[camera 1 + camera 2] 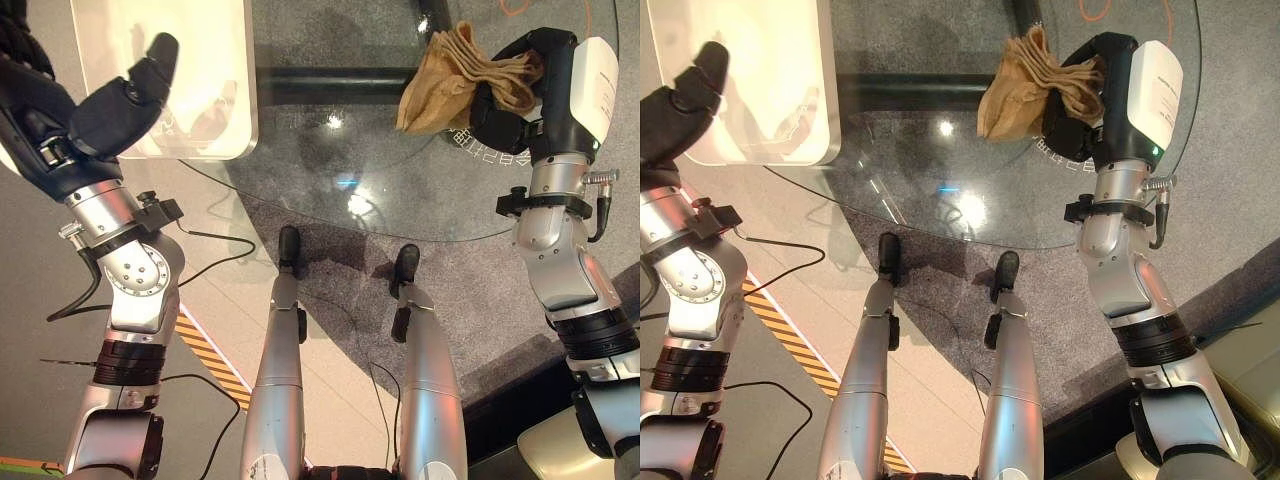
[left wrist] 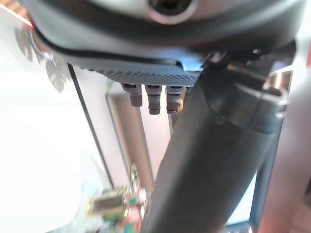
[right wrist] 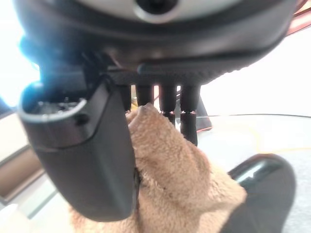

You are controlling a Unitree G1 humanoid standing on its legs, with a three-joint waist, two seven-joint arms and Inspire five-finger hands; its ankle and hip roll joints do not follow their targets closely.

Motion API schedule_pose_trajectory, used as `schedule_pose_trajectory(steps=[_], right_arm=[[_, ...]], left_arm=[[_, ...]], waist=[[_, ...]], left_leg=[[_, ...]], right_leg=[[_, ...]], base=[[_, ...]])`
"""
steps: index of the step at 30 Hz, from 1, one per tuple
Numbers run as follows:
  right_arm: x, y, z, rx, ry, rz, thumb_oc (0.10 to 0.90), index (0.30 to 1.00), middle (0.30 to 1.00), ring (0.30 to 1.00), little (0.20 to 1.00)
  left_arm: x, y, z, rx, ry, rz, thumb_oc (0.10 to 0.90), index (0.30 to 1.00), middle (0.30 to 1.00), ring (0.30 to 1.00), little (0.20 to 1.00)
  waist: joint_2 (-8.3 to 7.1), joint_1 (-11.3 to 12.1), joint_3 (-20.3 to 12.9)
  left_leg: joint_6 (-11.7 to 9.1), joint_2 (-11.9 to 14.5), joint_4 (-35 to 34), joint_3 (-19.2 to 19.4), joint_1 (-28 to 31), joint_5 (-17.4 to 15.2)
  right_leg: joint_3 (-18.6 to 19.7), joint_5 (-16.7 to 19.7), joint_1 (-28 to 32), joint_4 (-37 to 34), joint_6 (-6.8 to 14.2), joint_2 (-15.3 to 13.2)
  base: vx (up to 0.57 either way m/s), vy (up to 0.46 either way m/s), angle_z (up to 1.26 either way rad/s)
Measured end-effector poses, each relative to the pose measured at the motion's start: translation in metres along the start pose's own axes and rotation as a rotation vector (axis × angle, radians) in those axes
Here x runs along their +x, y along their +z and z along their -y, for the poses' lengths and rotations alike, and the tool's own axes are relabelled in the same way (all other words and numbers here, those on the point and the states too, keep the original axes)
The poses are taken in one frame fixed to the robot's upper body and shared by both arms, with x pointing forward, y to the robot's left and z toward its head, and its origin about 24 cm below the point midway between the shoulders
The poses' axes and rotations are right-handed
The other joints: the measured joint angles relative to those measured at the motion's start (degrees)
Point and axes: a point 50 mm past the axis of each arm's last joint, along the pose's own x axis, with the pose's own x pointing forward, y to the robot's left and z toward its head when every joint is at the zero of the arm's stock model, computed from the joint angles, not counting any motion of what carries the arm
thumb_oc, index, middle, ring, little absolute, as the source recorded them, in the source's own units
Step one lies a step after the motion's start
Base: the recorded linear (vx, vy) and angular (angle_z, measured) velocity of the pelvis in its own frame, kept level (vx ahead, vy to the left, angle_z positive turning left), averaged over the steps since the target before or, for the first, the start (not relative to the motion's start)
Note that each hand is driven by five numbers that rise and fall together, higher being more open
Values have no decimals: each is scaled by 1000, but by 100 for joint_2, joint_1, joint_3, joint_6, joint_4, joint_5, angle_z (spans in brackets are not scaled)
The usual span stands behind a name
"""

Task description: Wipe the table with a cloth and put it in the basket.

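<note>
Upper right of the head views: tan cloth (image 1: pixel 448 78) bunched in the right hand (image 1: pixel 520 95), fingers curled round it, thumb closing from the other side, confirmed close up in the right wrist view (image 3: pixel 165 170). Hangs loose toward the frame's left of the palm, long axis running from the grip out and slightly down, free end over the round glass table (image 1: pixel 300 170). Whether that free end touches the glass, cannot tell. White basket (image 1: pixel 215 75) at upper left, resting on the table's left edge, well apart from the cloth, with the whole clear span of glass between. Left hand (image 1: pixel 125 105) raised just beside the basket's near corner, fingers relaxed and apart, holding nothing; far nearer the basket than the right. Judged from this: wiping stage not plainly finished, and the drop calls for either a long carry leftward across the glass or a pass to the left hand. Faint white markings on the glass under the right hand, too small to read; no other writing legible.
</note>
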Motion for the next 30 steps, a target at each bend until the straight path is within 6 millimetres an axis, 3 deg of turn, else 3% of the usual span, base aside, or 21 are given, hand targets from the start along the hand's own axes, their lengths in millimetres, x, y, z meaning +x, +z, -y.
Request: schedule_pose_trajectory(steps=[11, 22, 30], right_arm=[[-1, 10, 6, 20, -6, 70, 100, 300, 300, 300, 200], [2, 13, 7, 22, -6, 85, 100, 300, 300, 300, 200], [9, 26, 6, 36, 8, 131, 100, 300, 300, 300, 200]], left_arm=[[-11, -10, 26, 60, -315, -76, 800, 900, 900, 900, 900], [-8, -9, 55, 31, -450, -77, 800, 900, 900, 900, 900], [-8, -17, 73, 41, -537, -123, 800, 900, 900, 900, 900]], waist=[[-4, -53, 3], [-20, -146, 12], [-20, -176, 12]], left_leg=[[2, 8, 86, 33, 12, -33], [4, 40, 68, 125, 72, -49], [-13, 122, 46, 142, 73, -62]], right_leg=[[39, 3, 9, 46, -2, 12], [144, 17, 9, 33, 5, 51], [148, 40, 9, -32, -22, 133]], base=[[3, 2, 0], [-7, 10, -3], [-9, 13, -3]])
